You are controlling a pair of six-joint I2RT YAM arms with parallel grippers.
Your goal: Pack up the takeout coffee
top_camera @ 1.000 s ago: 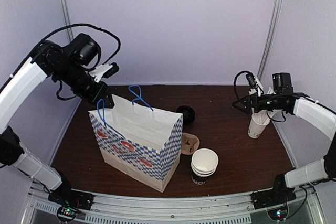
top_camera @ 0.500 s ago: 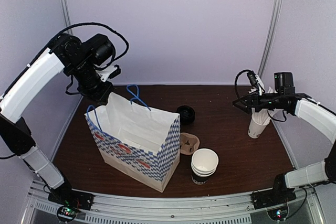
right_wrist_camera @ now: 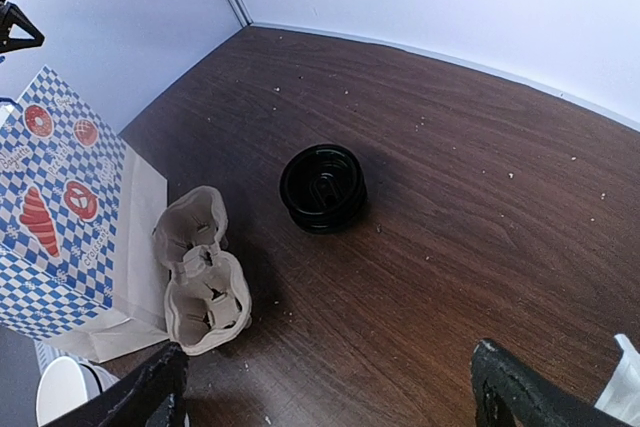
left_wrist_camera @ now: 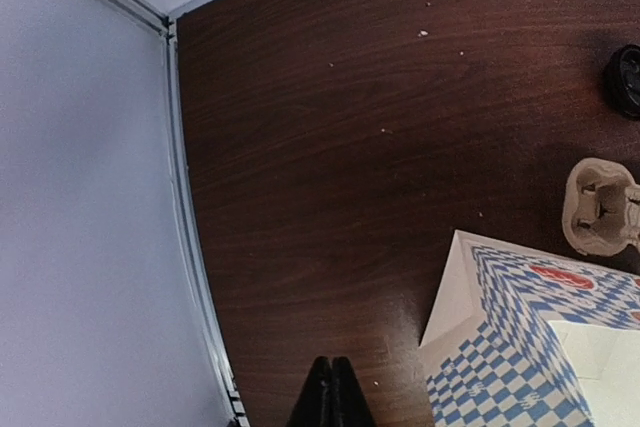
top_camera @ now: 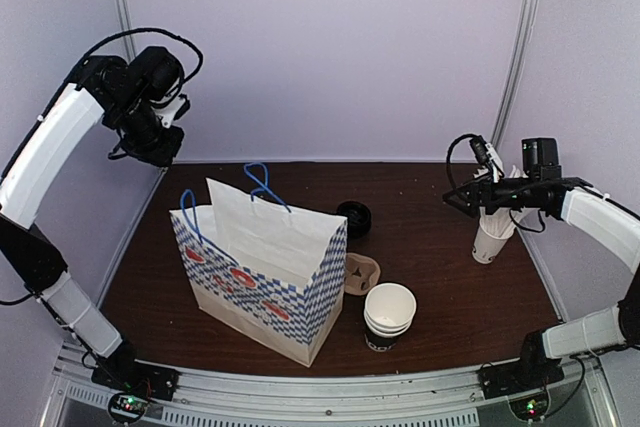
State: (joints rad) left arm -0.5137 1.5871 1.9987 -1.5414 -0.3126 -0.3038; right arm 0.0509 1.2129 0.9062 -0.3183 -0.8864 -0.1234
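1. Cup lids (right_wrist_camera: 322, 188): black, loose, stacked on the table (top_camera: 440, 277) behind the paper bag (top_camera: 260, 267), near the cardboard carrier (right_wrist_camera: 205, 277).
2. Handling, judged: light, thin-walled, crushable, with a slick surface. Grip the sides of the stack, gently.
3. Left gripper (left_wrist_camera: 331, 387): fingers together, empty, raised high.
4. Right gripper (right_wrist_camera: 330, 352): fingers wide apart, empty, facing the lids.

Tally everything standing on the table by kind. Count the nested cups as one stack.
paper bag: 1
cardboard cup carrier: 1
stack of loose black lids: 1
stack of lidless cups: 1
white cup of straws: 1
Total: 5
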